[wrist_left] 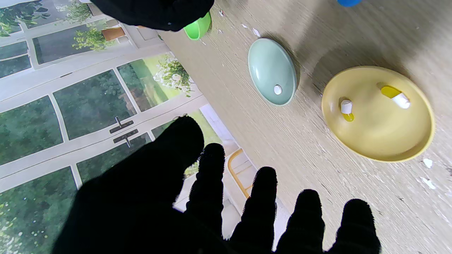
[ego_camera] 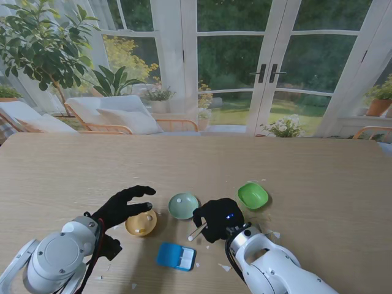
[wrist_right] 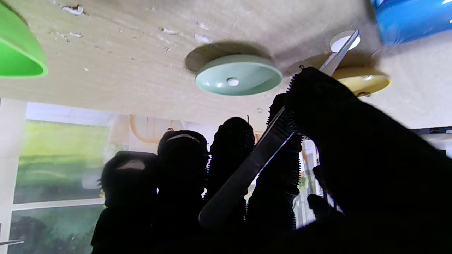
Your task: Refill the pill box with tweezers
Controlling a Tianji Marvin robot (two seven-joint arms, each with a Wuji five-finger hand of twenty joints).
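My right hand [ego_camera: 217, 219] is shut on metal tweezers [ego_camera: 198, 231], which slant down toward the table between the pale green dish [ego_camera: 183, 206] and the blue pill box [ego_camera: 176, 256]. In the right wrist view the tweezers [wrist_right: 268, 148] end at a round white pill [wrist_right: 342, 41]; whether the tips grip it I cannot tell. My left hand [ego_camera: 125, 205] hovers open, fingers spread, beside the yellow dish [ego_camera: 141, 223]. That yellow dish [wrist_left: 378, 116] holds two yellow-and-white capsules [wrist_left: 395, 97]. One white pill [wrist_left: 278, 89] lies in the pale green dish [wrist_left: 272, 76].
A bright green bowl [ego_camera: 252, 195] stands to the right of the pale green dish, just beyond my right hand. Small white flecks [ego_camera: 224, 267] are scattered on the wooden table [ego_camera: 318, 177] around the dishes. Glass doors and patio chairs lie past the far edge.
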